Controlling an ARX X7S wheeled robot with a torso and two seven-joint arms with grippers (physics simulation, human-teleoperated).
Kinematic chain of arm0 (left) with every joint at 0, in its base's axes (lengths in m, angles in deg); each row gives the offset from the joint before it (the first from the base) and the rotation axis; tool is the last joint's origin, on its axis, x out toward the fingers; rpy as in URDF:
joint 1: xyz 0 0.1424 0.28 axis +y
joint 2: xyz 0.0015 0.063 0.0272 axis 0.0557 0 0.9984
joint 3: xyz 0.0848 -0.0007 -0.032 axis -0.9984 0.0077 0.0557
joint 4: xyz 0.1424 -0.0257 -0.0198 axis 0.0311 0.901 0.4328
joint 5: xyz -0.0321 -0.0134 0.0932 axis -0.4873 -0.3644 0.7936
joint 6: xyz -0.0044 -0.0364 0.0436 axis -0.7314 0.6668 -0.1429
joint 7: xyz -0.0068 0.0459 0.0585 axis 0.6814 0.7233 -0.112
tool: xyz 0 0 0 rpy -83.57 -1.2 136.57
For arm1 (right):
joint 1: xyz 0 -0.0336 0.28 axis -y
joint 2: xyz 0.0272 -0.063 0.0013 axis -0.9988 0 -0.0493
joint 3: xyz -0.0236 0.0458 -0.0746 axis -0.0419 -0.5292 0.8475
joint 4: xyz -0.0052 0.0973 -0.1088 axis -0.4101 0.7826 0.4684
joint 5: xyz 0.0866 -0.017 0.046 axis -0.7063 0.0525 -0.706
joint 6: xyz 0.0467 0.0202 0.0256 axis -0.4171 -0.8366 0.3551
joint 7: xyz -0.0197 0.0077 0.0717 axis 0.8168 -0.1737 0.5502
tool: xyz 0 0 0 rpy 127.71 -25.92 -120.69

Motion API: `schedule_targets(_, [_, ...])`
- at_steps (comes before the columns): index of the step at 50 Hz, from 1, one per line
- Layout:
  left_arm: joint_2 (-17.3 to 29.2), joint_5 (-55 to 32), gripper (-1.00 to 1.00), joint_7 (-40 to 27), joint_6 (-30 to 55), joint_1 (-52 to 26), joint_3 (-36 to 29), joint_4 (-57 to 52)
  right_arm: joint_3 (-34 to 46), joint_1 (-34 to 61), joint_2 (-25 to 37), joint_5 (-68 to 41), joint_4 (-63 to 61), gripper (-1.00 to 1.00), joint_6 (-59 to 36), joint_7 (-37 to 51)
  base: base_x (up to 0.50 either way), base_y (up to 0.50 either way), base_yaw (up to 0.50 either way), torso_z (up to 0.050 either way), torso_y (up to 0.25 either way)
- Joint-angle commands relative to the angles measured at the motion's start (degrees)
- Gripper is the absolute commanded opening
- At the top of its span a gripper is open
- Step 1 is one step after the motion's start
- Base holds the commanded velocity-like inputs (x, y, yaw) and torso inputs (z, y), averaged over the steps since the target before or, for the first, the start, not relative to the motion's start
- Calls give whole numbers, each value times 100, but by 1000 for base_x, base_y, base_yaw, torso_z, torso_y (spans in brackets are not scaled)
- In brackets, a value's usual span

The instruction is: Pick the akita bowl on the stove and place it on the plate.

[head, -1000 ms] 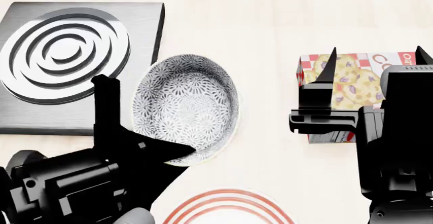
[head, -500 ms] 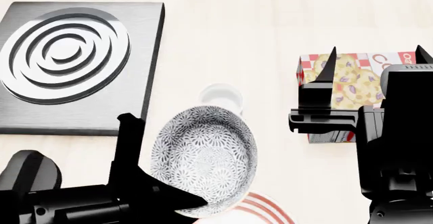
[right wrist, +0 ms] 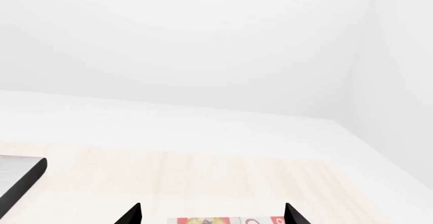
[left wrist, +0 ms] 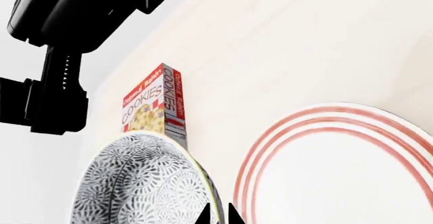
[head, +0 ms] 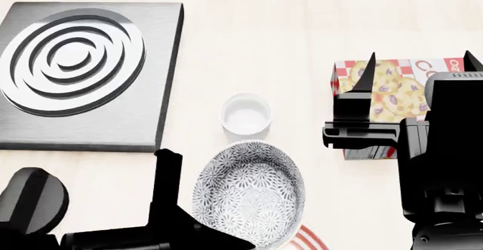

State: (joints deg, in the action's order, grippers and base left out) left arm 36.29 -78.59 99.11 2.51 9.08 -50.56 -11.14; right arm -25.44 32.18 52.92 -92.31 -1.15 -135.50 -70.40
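The akita bowl, white with a grey-black crackle pattern, hangs above the table, off the stove. It overlaps the far edge of the plate. My left gripper is shut on the bowl's near-left rim. In the left wrist view the bowl sits beside the red-ringed plate, with the rim pinched between the left gripper tips. The stove's burner rings are bare. My right gripper stands open over the cookie box, holding nothing; the right wrist view shows the right gripper with its jaws wide apart.
A small plain white cup stands on the table between the stove and the bowl. A cookie box lies at the right under the right gripper; the box and the right arm also show in the left wrist view. The stove corner shows in the right wrist view.
My left gripper has carried the bowl from beside the stove toward me and to the right, over the plate's edge. The white cup has come into view. The right arm has not moved.
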Motion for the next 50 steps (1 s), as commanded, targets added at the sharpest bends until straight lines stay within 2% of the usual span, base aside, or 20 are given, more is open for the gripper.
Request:
schedule_targets(1, [-40, 95, -100, -294, -110, 370, -43, 56, 4, -7, 13, -19, 2, 100, 13, 15, 0, 0, 0, 0, 0])
schedule_targets(35, [-52, 465, -100, -585, -417, 1031, -610, 396, 19, -16, 49, -77, 8, 100, 38, 66, 0, 0, 0, 0, 0])
schedule_targets(50, [-92, 486, -100, -681, -371, 1150, -671, 352, 26, -17, 64, -103, 12, 100, 47, 90, 0, 0, 0, 0, 0])
